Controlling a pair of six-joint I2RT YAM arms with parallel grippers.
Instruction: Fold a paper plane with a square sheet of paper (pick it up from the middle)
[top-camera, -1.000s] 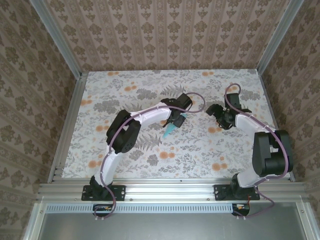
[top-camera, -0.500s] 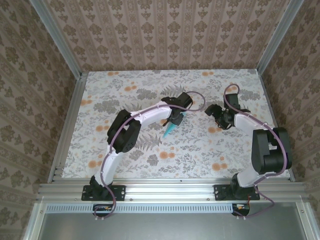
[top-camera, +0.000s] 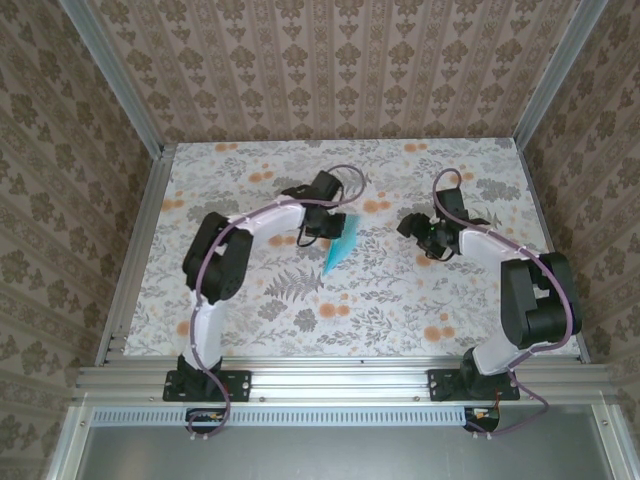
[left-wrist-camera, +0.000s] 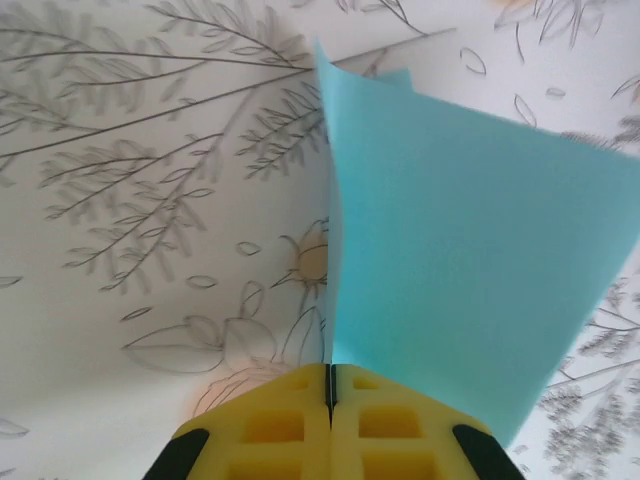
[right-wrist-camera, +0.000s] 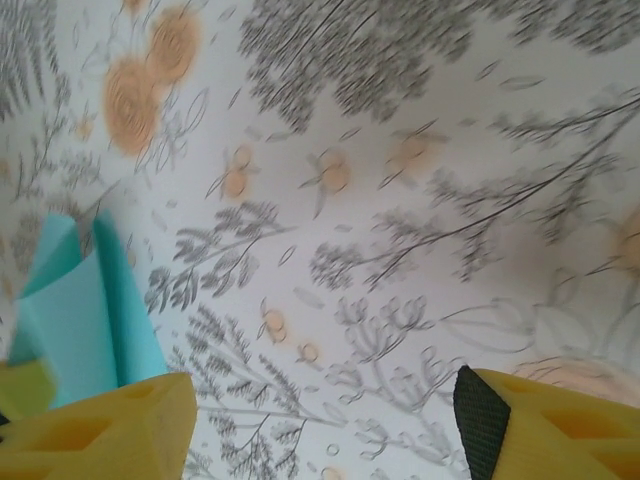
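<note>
Two robot arms are working over a floral-printed table (top-camera: 250, 300), with a turquoise-blue paper (top-camera: 340, 245) sitting near the middle of the surface between them. From above, the left gripper (top-camera: 328, 226) is reaching in from the left side and gripping the paper at its left edge. The sheet is lying out to the gripper's right, broad at its far end and narrowing to a point that is aiming toward the near edge of the table.

On the left wrist camera, the yellow fingers (left-wrist-camera: 270, 430) are pressing together with only a thin seam between them, pinching the lower edge of the paper (left-wrist-camera: 470, 270). The sheet is folded over on itself, and a second layer is peeking out at its top corner. Whether its far end is touching the tabletop cannot be told.

The right gripper (top-camera: 415, 232) is hovering to the right of the paper, near it but apart from it in the overhead view. On the right wrist camera, its jaws are standing spread wide, with one yellow finger (right-wrist-camera: 110, 430) at the lower left and the other at the lower right. Nothing but the printed tabletop is lying between them. The folded paper (right-wrist-camera: 80, 320) is rising at the left of that view, close beside the left-hand finger.
</note>
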